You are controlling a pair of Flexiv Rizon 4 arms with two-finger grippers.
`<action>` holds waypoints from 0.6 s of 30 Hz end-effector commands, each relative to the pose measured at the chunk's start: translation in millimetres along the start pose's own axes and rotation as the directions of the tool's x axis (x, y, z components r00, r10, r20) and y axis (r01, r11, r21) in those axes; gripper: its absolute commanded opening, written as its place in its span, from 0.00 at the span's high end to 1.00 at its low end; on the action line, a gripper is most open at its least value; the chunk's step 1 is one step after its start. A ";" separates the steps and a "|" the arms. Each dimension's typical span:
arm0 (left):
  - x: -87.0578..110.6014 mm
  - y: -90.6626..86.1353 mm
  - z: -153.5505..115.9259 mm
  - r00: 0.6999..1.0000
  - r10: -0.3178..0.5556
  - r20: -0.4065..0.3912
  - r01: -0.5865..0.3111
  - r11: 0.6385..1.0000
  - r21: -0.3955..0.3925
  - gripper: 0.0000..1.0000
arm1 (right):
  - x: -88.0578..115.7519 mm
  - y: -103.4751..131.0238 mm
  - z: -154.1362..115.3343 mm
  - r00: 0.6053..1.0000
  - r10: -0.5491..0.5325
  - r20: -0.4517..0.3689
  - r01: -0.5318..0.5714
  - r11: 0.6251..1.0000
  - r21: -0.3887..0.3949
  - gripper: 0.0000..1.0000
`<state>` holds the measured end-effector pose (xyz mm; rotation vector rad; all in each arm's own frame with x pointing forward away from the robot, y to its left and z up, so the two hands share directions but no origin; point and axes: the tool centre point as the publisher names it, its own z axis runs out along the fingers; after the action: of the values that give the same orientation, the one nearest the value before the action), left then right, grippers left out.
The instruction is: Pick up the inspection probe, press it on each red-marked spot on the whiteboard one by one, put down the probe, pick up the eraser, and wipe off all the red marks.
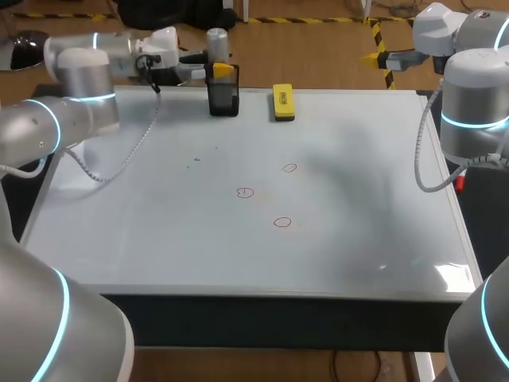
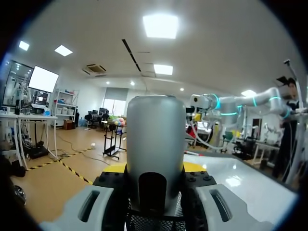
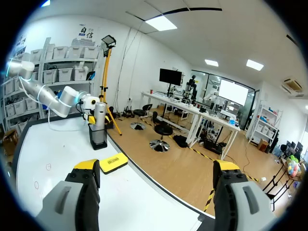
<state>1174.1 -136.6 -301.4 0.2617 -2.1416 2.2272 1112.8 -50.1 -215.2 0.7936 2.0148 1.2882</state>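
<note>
**Left clamped, right spread wide**

My left gripper (image 1: 216, 72) is at the far edge of the whiteboard (image 1: 358, 239), clamped on the one grey probe (image 2: 155, 139), a finger against each side. From my left wrist a yellow tip shows on each side of the probe. Its lower end is sunk in the one black holder (image 1: 223, 99), out of sight. Just right of that lies one yellow eraser (image 1: 282, 102). Three red marks (image 1: 244, 192) sit mid-board, thin and faint; my right wrist shows only two. My right gripper (image 3: 156, 173) hangs beyond the far right corner, fingers wide apart.
</note>
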 end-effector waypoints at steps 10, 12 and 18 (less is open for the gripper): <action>22.5 -26.0 1.6 0.996 0.087 -0.015 -0.087 0.996 0.022 1.00 | -0.1 -0.3 0.3 1.000 0.000 0.000 0.000 1.000 -0.001 0.00; 23.8 -29.9 1.8 0.996 0.092 -0.013 -0.091 0.995 0.029 1.00 | -0.1 -0.3 0.3 1.000 0.000 0.000 0.000 1.000 -0.001 0.00; 30.2 -41.9 2.7 0.994 0.110 -0.024 -0.109 0.993 0.037 1.00 | -0.1 -0.3 0.3 1.000 0.000 0.000 0.000 1.000 -0.001 0.00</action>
<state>1161.9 -141.1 -265.6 0.0885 -2.1192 2.3169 1112.8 -50.1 -215.2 0.7936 2.0148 1.2882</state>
